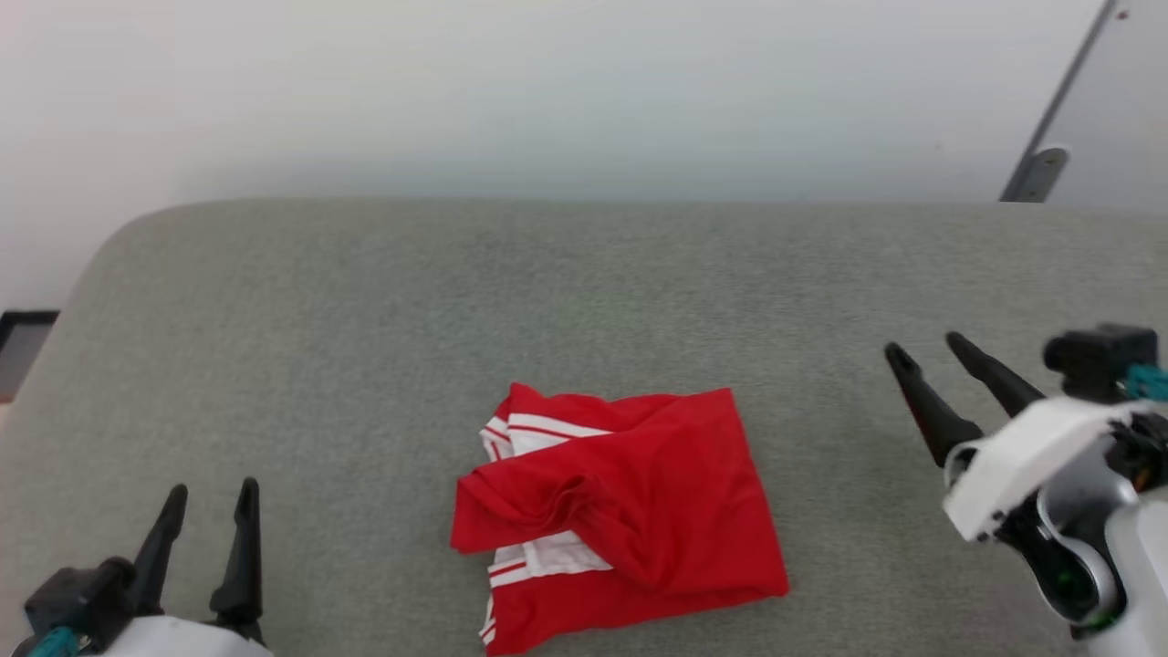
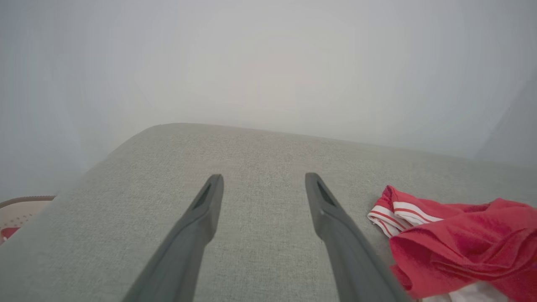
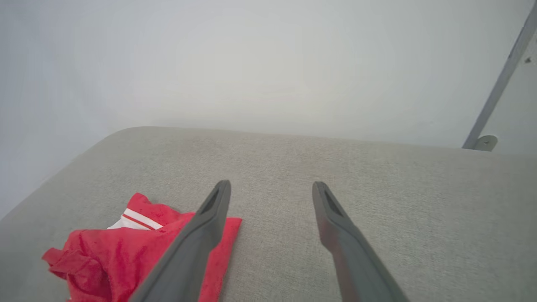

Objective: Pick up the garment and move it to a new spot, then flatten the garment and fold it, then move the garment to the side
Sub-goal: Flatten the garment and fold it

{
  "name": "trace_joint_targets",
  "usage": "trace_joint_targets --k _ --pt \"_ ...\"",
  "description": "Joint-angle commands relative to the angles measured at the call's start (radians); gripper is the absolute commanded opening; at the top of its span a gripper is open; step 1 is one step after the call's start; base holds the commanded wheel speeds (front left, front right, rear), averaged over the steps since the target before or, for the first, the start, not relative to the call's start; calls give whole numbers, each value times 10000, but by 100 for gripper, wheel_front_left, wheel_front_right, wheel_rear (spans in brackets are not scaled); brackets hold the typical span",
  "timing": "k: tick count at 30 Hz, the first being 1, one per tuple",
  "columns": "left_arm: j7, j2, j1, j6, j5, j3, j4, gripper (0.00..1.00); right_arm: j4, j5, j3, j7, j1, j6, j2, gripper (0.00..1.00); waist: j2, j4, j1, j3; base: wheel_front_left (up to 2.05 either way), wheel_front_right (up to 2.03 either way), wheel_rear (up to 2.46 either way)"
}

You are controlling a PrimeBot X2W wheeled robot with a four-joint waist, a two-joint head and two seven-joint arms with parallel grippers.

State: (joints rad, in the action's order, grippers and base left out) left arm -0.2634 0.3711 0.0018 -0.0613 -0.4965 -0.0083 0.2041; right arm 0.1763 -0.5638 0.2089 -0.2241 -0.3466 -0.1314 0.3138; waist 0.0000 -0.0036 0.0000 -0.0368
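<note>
The garment (image 1: 620, 516), a red shirt with white, red-striped sleeve trim, lies loosely folded in a rough square near the front middle of the grey cushioned surface (image 1: 365, 319). It also appears at the right in the left wrist view, garment (image 2: 461, 239), and at the lower left in the right wrist view, garment (image 3: 113, 251). My left gripper (image 1: 212, 493) stands open at the lower left, well apart from the cloth. My right gripper (image 1: 926, 349) hovers open to the right of the shirt, holding nothing. Both wrist views show spread fingers over bare fabric: left gripper (image 2: 264, 178), right gripper (image 3: 272, 185).
A pale wall rises behind the surface's rounded far edge. A grey metal bar with a bracket (image 1: 1040, 169) leans at the upper right. Floor and a dark-framed object (image 1: 23, 342) show past the left edge; a pale perforated item (image 2: 21, 209) sits there too.
</note>
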Motion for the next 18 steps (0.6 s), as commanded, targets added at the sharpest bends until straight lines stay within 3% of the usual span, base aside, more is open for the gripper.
trace_joint_targets --k 1,9,18 --pt "-7 32 140 27 78 44 -3 100 -8 -73 -56 160 208 17 35 100 0 -316 0 219 0 0 0" --pt "-7 -60 517 -75 221 376 45 100 206 306 -367 2020 1204 17 316 100 0 -737 0 400 0 0 0" --pt "-9 -227 619 -265 450 727 271 100 618 421 -774 3262 1903 17 275 100 0 -803 0 582 0 0 0"
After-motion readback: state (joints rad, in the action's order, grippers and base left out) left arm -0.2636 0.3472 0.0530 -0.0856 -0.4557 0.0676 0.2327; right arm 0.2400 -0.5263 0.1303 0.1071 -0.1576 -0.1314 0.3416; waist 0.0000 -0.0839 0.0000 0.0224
